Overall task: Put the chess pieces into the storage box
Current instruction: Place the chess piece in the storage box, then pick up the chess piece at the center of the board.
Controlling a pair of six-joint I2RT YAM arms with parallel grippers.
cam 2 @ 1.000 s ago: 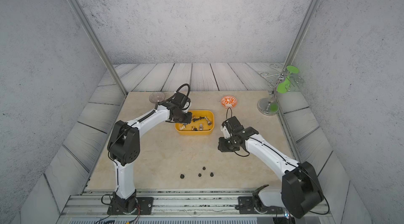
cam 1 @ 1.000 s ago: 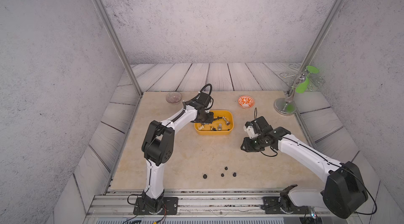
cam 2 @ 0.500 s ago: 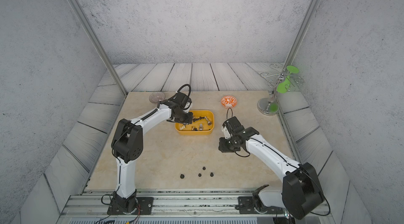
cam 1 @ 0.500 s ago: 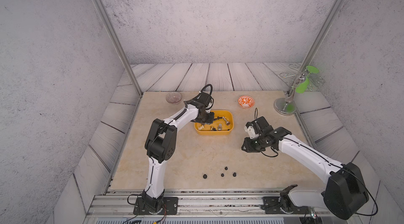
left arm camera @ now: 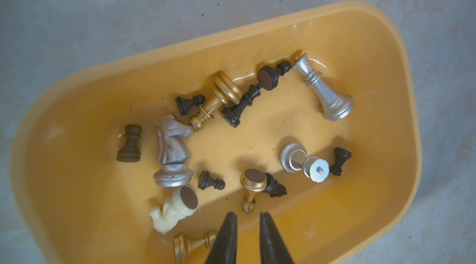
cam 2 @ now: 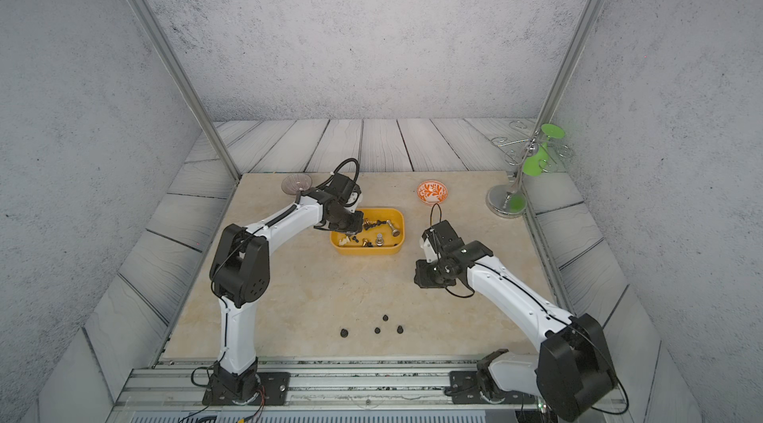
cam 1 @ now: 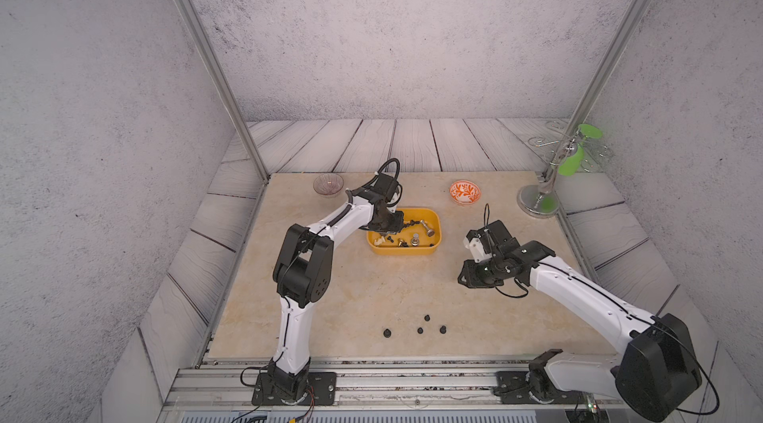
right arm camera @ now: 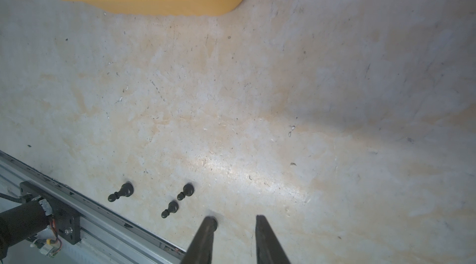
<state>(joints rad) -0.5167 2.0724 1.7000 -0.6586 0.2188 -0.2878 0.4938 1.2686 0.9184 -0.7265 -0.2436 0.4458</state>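
Fingers point(left arm camera: 226, 234) of your left gripper point(left arm camera: 246, 215) slightly parted, empty, over storage box point(left arm camera: 64, 133); right gripper point(right arm camera: 234, 217) also parted, empty, near four black pawns point(right arm camera: 185, 190) on tabletop point(right arm camera: 309, 95).

The yellow-orange storage box point(cam 1: 404, 250) sits upright, holding a jumble of black, gold, silver and cream chess pieces point(left arm camera: 172, 146), mostly tipped over. Four black pawns point(cam 1: 420, 330) sit outside, well clear of its front side.

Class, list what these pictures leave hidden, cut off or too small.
- Right wrist view: storage box cut by the frame edge; one black piece behind a right gripper finger.
- Left wrist view: gold pawn partly behind the left gripper.
- Both top views: boxed pieces too small to name.
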